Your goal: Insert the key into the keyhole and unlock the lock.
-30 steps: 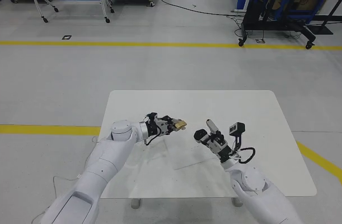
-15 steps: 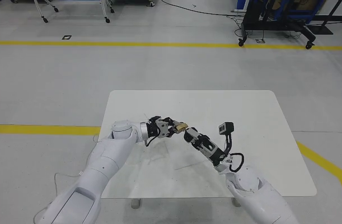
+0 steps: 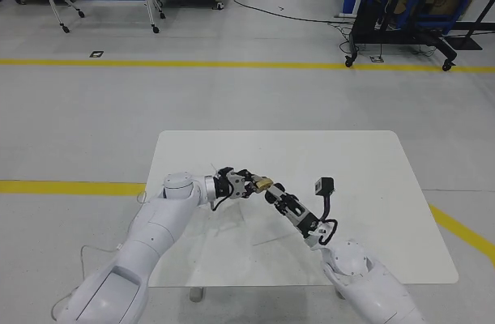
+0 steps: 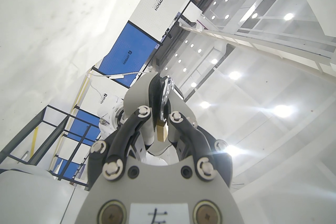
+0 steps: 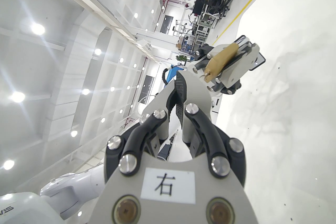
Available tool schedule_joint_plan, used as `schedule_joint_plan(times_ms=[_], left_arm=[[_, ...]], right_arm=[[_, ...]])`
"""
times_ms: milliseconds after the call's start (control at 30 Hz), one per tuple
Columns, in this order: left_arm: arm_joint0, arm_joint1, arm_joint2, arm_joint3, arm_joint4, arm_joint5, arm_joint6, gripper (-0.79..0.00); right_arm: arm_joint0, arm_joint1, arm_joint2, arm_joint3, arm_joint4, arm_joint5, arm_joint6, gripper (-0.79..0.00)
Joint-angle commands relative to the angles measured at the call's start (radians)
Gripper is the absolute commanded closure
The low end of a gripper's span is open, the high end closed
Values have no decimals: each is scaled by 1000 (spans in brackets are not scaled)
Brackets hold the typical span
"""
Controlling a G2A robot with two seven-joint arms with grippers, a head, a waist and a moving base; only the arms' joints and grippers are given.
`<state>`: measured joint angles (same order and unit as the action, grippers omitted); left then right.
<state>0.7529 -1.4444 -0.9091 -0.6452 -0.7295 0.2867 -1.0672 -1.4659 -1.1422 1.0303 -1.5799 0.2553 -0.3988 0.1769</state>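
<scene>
Right gripper (image 3: 274, 194) has closed in, tip now just beside lock (image 3: 263, 183); fingers pressed together, what they pinch I cannot tell. Left gripper (image 3: 249, 183) clamps lock, table (image 3: 352, 162) beneath. Brass: rigid, likely dense, slick; hold flat sides.

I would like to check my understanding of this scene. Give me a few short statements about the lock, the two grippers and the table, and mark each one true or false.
1. The left gripper holds the brass padlock. True.
2. The brass padlock lies flat on the table. False: it is held up above the table, between the left gripper's fingers.
3. The right gripper has its fingers spread wide apart. False: the right wrist view shows its pads pressed together.
4. In the top view, the right gripper is close beside the brass padlock. True.
</scene>
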Motion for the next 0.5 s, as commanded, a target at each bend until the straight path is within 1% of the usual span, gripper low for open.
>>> schedule_joint_plan(times_ms=[0, 133, 333, 367, 400, 433, 467], left_arm=[[-1, -1, 1, 2, 2, -2, -4, 0], [-4, -3, 2, 8, 4, -4, -6, 0], [-4, -6, -1, 12, 5, -19, -5, 0], [-4, -6, -2, 12, 4, -23, -5, 0], [-4, -6, -3, 11, 6, -33, -1, 0], [-6, -5, -4, 8, 18, -53, 13, 0], [-6, -4, -5, 3, 33, -80, 31, 0]], right_arm=[[5, -4, -3, 9, -6, 21, -24, 0], [12, -12, -6, 21, 1, 39, -38, 0], [5, -17, 6, 22, -2, 23, -48, -3], [2, -18, 8, 19, 1, 18, -48, -219], [-2, -19, 12, 15, 6, 9, -48, -653], [-9, -19, 13, 5, 27, -3, -35, -785], [-12, -19, 15, 1, 37, -9, -30, -785]])
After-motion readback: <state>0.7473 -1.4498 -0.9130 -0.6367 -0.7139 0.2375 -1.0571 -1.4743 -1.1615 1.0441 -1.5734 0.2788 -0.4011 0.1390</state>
